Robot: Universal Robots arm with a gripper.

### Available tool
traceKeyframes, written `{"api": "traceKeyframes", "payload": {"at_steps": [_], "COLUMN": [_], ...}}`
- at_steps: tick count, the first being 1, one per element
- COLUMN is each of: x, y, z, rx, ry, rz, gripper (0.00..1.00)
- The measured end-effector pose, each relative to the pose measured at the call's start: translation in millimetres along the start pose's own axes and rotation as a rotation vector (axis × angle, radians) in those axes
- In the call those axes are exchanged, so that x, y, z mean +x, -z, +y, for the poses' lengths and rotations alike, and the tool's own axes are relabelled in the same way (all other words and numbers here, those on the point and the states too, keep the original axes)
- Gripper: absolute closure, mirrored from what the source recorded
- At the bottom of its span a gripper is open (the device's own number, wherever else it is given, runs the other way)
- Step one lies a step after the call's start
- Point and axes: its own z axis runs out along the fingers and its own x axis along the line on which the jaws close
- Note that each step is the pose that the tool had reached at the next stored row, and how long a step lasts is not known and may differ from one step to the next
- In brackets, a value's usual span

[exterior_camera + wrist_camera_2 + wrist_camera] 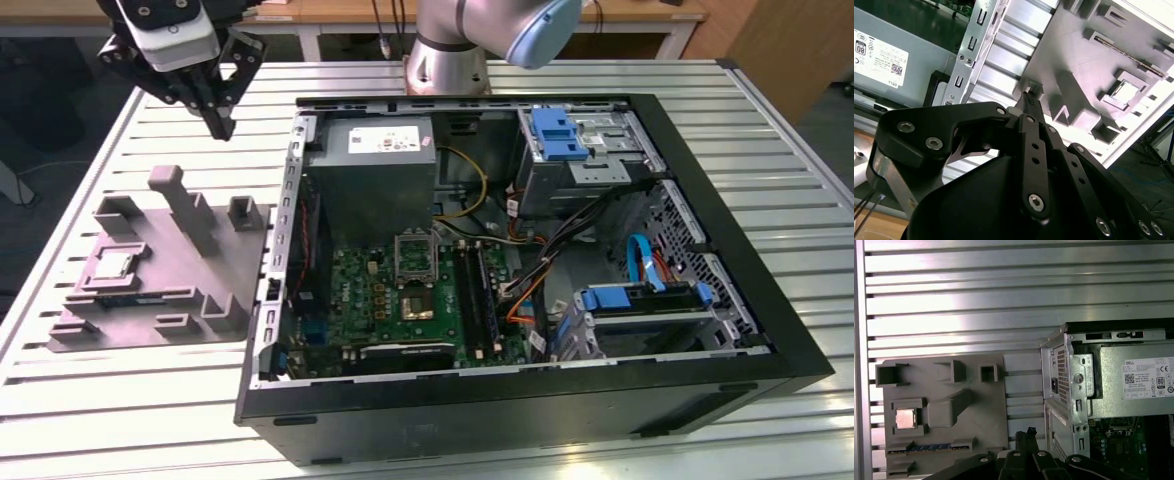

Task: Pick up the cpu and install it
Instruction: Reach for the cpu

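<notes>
The cpu [110,264] lies flat in a square recess of the grey moulded tray [200,300], at the exterior view's left. It shows silvery in both wrist views [905,418] [1126,91], with the tray [979,410] [1089,55] around it. My gripper [220,130] hangs high over the slatted table, beyond the tray's far end and beside the case's corner. Its fingers are shut, tips together, and hold nothing [1029,432] [1030,95]. The silver-framed socket [416,300] sits on the green motherboard inside the open case.
The open black computer case [747,330] fills the table's middle and right, with a grey power supply [380,150], blue-tabbed drive bays [561,135] and loose cables. A memory stick [929,446] lies in a tray slot. Upright tray posts [180,200] stand under the gripper. The arm's base [447,60] is at the back.
</notes>
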Motion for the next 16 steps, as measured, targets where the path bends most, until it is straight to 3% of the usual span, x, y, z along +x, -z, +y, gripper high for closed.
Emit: {"api": "traceKeyframes", "payload": {"at_steps": [16], "x": [4.8], "y": [-0.2], "z": [-0.4], "rx": [0.0], "ry": [0.0], "rz": [0.0], "gripper": [0.89]}}
